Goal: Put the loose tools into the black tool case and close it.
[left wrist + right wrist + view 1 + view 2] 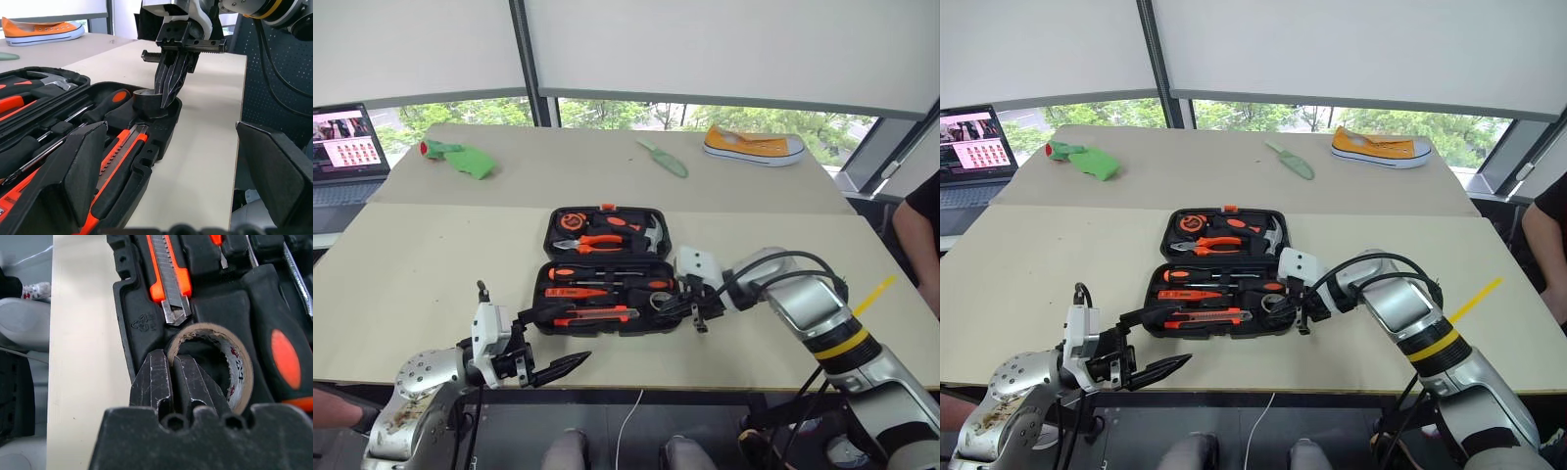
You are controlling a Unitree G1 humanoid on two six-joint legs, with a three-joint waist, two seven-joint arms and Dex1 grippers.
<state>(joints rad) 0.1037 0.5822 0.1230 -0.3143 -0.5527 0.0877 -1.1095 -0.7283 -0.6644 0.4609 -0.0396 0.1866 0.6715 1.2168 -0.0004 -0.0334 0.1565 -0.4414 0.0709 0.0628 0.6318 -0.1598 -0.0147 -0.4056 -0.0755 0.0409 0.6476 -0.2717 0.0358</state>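
One grey roll [215, 364], item in hand: right gripper [172, 382] has its fingers pinched shut on the roll's wall, one finger outside, one inside the ring. Roll sits at the near right corner of the black tool case [607, 269], in or just over its round pocket (can't tell if fully seated).

Case: open flat on the table [431, 274], lid half far, tray half near. Long axis runs left-right.

Tray contents, all lying left-right:
- 2 screwdrivers w/ black-and-orange handles [607, 277], far rows
- slim orange tester [573, 292], mid row
- utility knife [597, 315], near row, blade tip just beside the roll

Lid contents: pliers [592, 242], hammer [651, 233], other small items.

Left gripper [540, 365]: fingers spread wide, holding nothing. Hovers at the near left of the case, pointing toward it, apart from the near edge.

Relation that counts, by my read: roll is directly below the right fingertips, so letting go is a straight drop into the pocket. After that the lid must swing from far to near. Right arm is nearer the roll; left gripper is closer to the case's near left corner.

No loose tools visible on the table (trowel, shoe, laptop are far off, not part of the job).
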